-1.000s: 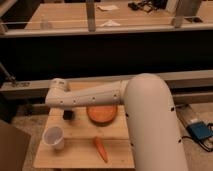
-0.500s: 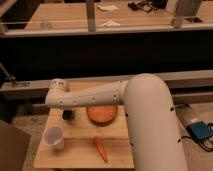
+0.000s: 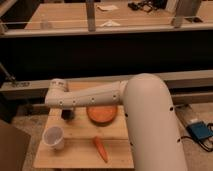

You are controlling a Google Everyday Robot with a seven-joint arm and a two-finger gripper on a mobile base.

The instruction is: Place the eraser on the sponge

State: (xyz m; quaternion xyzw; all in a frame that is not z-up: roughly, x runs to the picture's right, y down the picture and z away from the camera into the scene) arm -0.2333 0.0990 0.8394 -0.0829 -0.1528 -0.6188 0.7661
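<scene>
My white arm reaches from the right across the small wooden table point(image 3: 115, 155) to its left side. The dark gripper point(image 3: 67, 113) hangs below the wrist, just above the tabletop near the back left. A small dark shape sits at the gripper's tip; I cannot separate the eraser from the gripper there. The sponge point(image 3: 102, 114), a flat orange round pad, lies at the middle back of the table, partly under my forearm and just right of the gripper.
A white cup point(image 3: 54, 137) stands upright at the front left, below the gripper. An orange carrot point(image 3: 101, 148) lies near the front middle. A dark counter and railing run behind the table. A blue object point(image 3: 199, 131) lies on the floor at right.
</scene>
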